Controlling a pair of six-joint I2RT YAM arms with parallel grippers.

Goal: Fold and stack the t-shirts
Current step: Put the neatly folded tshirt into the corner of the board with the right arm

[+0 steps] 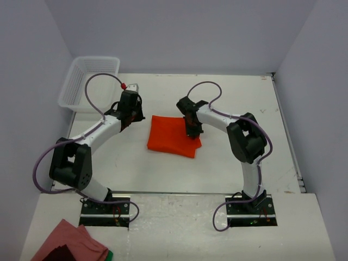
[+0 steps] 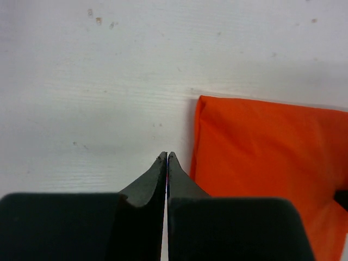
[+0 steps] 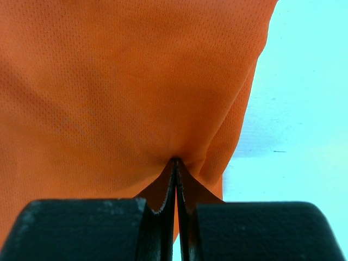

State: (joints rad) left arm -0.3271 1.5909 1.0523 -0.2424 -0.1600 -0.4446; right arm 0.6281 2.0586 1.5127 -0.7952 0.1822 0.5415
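T-shirt (image 1: 169, 136): orange-red, folded, lying mid-table (image 1: 239, 92). Right gripper (image 3: 175, 161): fingers pressed together, tips on the puckered fabric near its right edge. Whether cloth is caught between them cannot be made out. Left gripper (image 2: 167, 156): fingers pressed together over bare table, just beside the shirt's left edge. From above, the right arm hides part of the shirt.

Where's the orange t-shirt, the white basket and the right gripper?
orange t-shirt (image 1: 173, 136): top view, middle of the folded cloth.
white basket (image 1: 89, 81): top view, its bare floor.
right gripper (image 3: 175, 160): right wrist view, between its closed fingertips.
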